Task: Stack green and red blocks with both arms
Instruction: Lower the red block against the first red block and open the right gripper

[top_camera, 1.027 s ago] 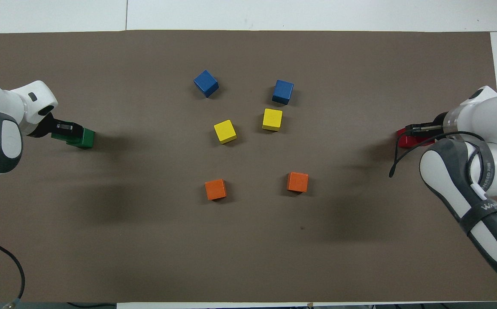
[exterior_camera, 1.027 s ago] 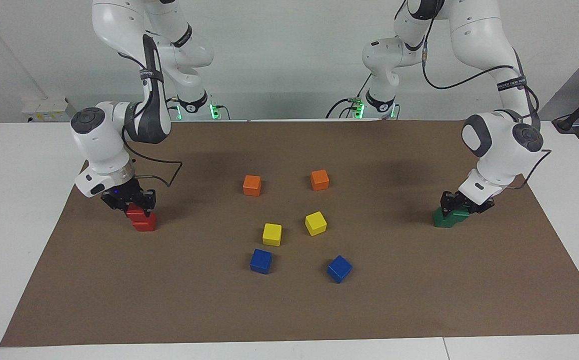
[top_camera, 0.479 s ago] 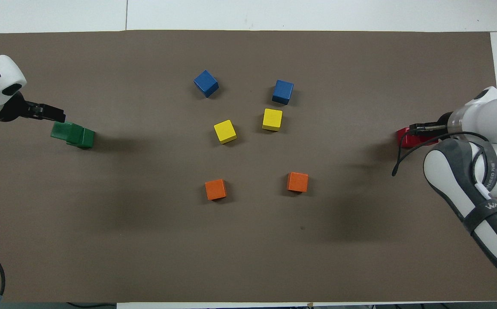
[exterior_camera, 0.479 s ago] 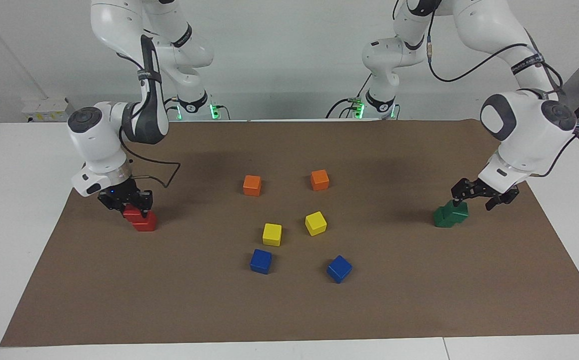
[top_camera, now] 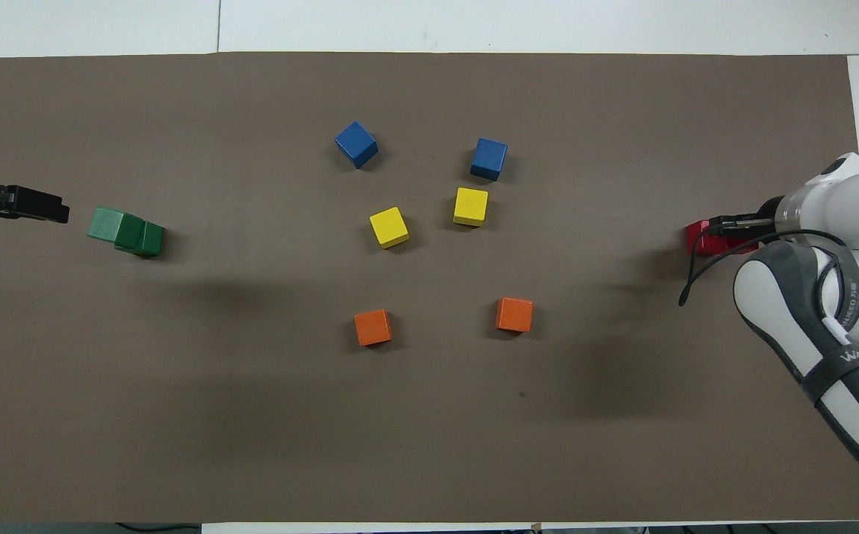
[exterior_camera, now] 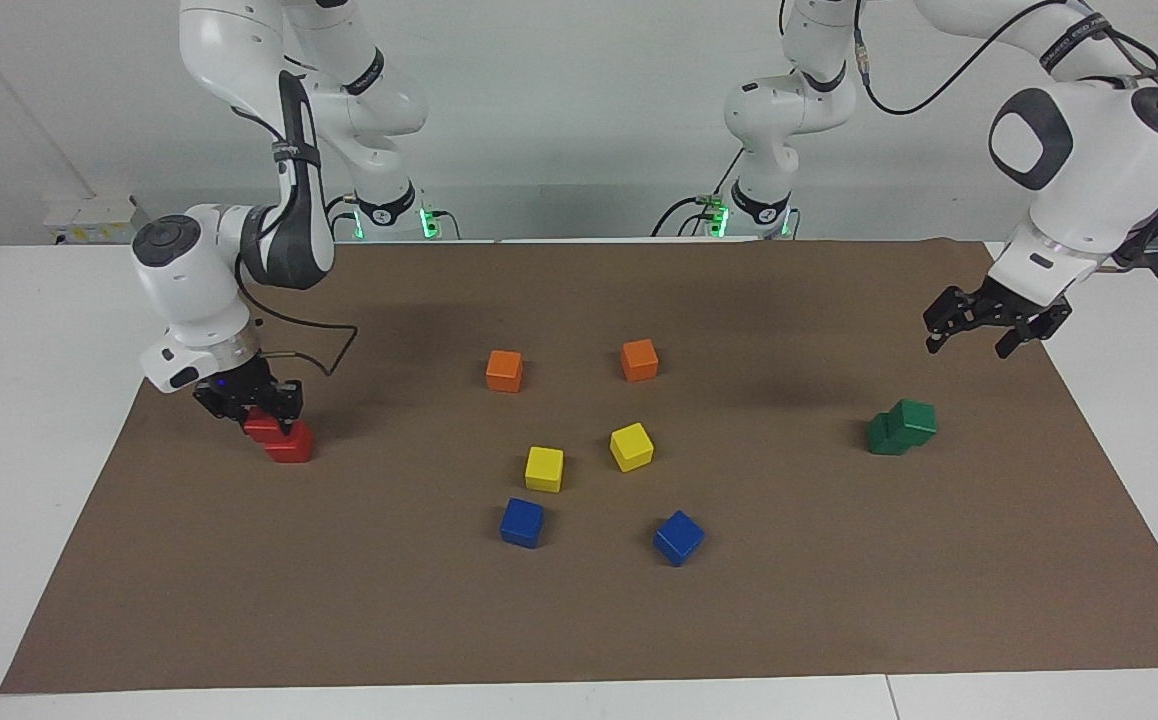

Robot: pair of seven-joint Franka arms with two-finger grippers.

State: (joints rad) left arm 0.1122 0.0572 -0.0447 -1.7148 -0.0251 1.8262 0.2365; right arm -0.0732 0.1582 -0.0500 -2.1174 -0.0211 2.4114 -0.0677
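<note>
Clamping the upper red block (exterior_camera: 261, 427) on the lower red (exterior_camera: 290, 444) — right pincer (exterior_camera: 247, 406) sits directly above; left pincer (exterior_camera: 982, 327), fingers apart, hangs over the surface's (exterior_camera: 579, 620) edge, clear of the green stack (exterior_camera: 900, 427).

The left gripper (exterior_camera: 980, 330) hung in the air with its jaws spread, over the brown mat (exterior_camera: 839, 620) at the left arm's end of the bench. The upper green cube (exterior_camera: 912, 420) sat skewed on the lower green cube (exterior_camera: 881, 437). The right gripper (exterior_camera: 261, 417) gripped the upper red cube (exterior_camera: 261, 428), resting offset on the lower red cube (exterior_camera: 290, 445).

Between the stacks lay two orange cubes (exterior_camera: 504, 370), two yellow cubes (exterior_camera: 631, 446) and two blue cubes (exterior_camera: 522, 522).
</note>
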